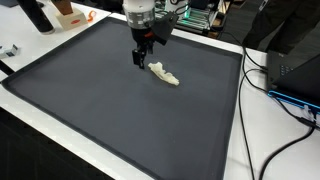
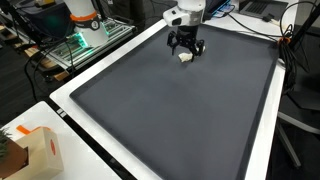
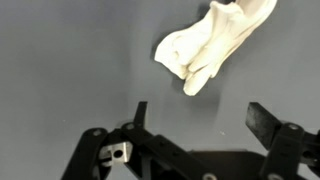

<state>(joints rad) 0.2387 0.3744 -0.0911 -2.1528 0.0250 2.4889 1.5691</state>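
A cream-white, bone-like object [image 1: 165,73] lies on the dark grey mat [image 1: 110,110]. My gripper [image 1: 146,55] hangs just above the mat beside one end of it. In an exterior view the object [image 2: 184,57] shows partly behind the fingers of my gripper [image 2: 186,49]. In the wrist view the object [image 3: 212,45] lies ahead of my gripper [image 3: 199,112], beyond the fingertips. The jaws stand wide open with nothing between them.
The mat sits on a white table [image 1: 235,140]. Cables [image 1: 290,100] and a black box lie along one side. A cardboard box [image 2: 35,150] stands at a table corner, and electronics with green lights [image 2: 75,45] stand behind the mat.
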